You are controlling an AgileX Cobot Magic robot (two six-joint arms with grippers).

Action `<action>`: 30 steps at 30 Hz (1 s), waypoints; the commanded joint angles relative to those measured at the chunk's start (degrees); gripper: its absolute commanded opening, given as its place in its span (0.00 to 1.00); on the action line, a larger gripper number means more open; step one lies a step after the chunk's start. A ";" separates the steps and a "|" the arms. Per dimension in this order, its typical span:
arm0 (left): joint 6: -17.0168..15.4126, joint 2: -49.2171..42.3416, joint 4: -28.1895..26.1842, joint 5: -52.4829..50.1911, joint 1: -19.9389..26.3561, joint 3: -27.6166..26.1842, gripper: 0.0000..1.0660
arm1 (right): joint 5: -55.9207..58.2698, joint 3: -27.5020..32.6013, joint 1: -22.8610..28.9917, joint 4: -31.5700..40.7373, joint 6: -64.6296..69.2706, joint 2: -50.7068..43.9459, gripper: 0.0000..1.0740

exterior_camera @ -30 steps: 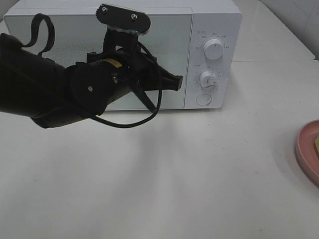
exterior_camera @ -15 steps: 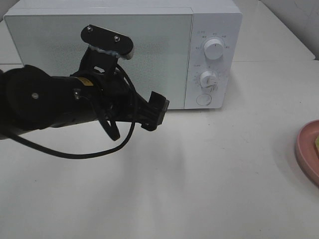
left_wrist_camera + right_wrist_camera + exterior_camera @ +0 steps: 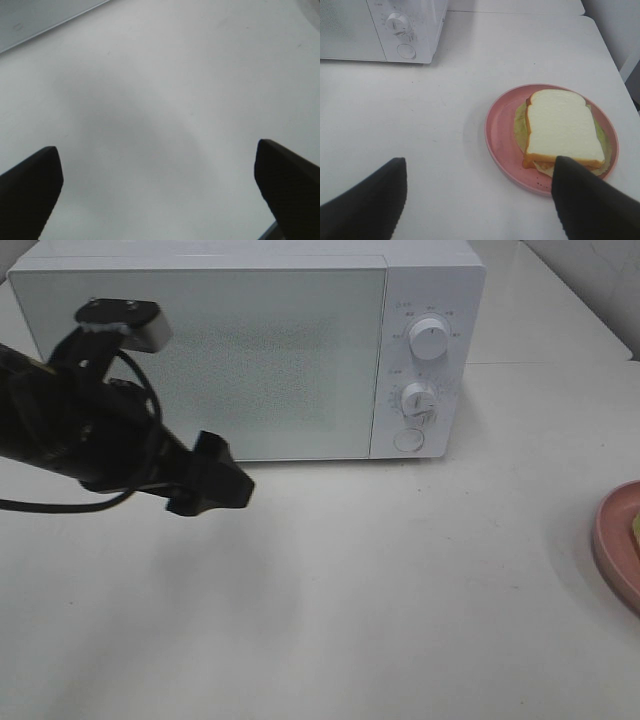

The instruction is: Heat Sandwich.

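Note:
The sandwich (image 3: 562, 127), white bread with tan crust and pale green filling, lies on a round pink plate (image 3: 497, 137) in the right wrist view. My right gripper (image 3: 477, 210) is open and empty, hovering short of the plate. In the high view only the plate's edge (image 3: 612, 540) shows at the far right. The white microwave (image 3: 250, 340) stands at the back with its door shut. My left gripper (image 3: 215, 485) is open and empty above the table in front of the microwave's left part. The left wrist view shows its fingers (image 3: 30, 190) spread wide over bare table.
The microwave's two dials (image 3: 429, 338) and round button (image 3: 408, 440) are on its right panel. The white table (image 3: 380, 580) spreads between microwave and plate. The table's right edge lies beyond the plate (image 3: 620, 65).
My left arm has drawn back from the microwave door, moving left and down toward the table's front. The door stays shut. The plate has not moved.

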 commanded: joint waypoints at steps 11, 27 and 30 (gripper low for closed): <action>-23.20 -18.05 25.61 22.12 23.15 0.17 0.95 | -0.69 0.23 -0.29 -0.29 -0.40 -1.49 0.71; -32.43 -41.20 36.38 32.31 30.31 8.59 0.95 | -0.69 0.23 -0.29 -0.29 -0.40 -1.49 0.71; -32.43 -46.87 36.38 32.03 30.31 12.55 0.95 | -0.69 0.23 -0.29 -0.29 -0.40 -1.49 0.71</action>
